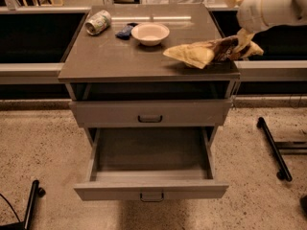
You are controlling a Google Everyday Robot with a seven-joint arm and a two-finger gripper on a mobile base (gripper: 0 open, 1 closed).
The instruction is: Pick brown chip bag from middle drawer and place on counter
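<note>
The brown chip bag (204, 54) lies along the right front part of the counter (120, 56), its tan end pointing left and its dark brown part to the right. My gripper (243, 46) is at the counter's right edge, open at the bag's right end, with the white arm reaching in from the upper right. The middle drawer (151, 155) is pulled out below, and I see nothing inside it. The drawer above it (150, 113) is closed.
A white bowl (150, 33), a small dark blue packet (125, 30) and a tipped can (98, 22) sit at the back of the counter. Black stand legs lie on the floor at right (273, 145) and lower left (31, 200).
</note>
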